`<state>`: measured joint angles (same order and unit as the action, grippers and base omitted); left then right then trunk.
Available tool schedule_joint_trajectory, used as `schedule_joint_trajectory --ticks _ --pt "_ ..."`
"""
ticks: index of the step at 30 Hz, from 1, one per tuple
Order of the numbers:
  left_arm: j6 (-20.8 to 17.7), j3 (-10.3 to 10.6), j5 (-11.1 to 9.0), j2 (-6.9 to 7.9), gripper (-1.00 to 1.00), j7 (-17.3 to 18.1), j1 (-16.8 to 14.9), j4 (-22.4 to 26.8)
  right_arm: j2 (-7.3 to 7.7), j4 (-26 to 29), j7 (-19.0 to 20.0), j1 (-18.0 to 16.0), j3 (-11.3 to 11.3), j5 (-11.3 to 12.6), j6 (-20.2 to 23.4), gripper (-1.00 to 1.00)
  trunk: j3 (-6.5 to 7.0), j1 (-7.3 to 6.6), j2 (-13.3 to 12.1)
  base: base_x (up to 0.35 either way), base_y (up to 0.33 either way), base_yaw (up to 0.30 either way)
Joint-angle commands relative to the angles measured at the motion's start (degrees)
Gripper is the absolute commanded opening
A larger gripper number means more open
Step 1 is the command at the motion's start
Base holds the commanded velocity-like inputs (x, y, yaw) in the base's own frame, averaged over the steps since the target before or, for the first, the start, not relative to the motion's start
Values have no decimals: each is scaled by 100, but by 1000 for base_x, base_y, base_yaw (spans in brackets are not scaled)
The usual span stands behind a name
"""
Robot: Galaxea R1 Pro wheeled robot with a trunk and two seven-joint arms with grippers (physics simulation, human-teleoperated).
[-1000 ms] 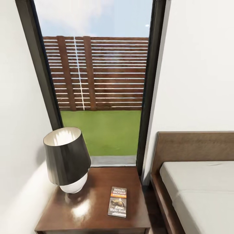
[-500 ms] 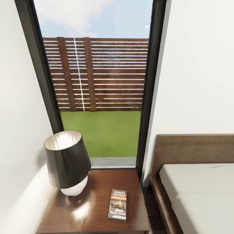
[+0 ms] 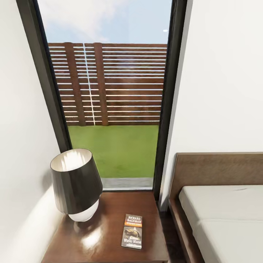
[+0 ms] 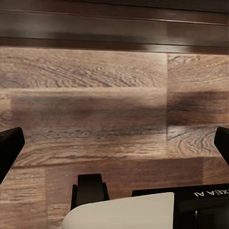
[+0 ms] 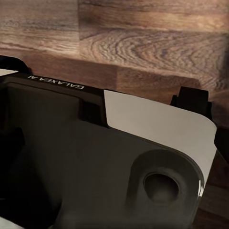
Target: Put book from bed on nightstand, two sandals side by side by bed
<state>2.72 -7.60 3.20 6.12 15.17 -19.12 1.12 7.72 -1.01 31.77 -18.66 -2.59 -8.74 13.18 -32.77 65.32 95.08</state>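
Observation:
The book [image 3: 132,231], a thin paperback with an orange band, lies flat on the nightstand [image 3: 106,237], right of its lamp [image 3: 76,184]. The bed [image 3: 226,219] with grey mattress and brown headboard stands at the right. The sandals are out of view. My left gripper [image 4: 114,143] hangs open over the wooden floor, its dark fingertips [image 4: 7,148] at the frame's two sides, nothing between them. In the right wrist view one dark fingertip [image 5: 222,143] sits at the frame edge above the floor, beside my own base [image 5: 95,162], holding nothing.
A tall dark-framed window [image 3: 109,95] behind the nightstand looks onto grass and a slatted fence. White walls [image 3: 223,80] close in on both sides. A narrow strip of dark floor [image 3: 175,244] separates nightstand and bed.
The whole head picture has slid slightly downward, so the camera moved. The book stays in the same spot on the nightstand.

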Motion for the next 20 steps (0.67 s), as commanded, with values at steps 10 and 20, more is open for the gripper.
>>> schedule_joint_trajectory --ticks 10,20 --pt "26 -41 44 -116 100 21 -4 -4 2 -33 21 -6 -31 -54 9 100 -6 -1 3 0 0 0" --pt "27 -41 45 -154 100 21 -4 -3 2 -37 22 -6 -31 -51 9 100 -6 -1 3 0 0 0"
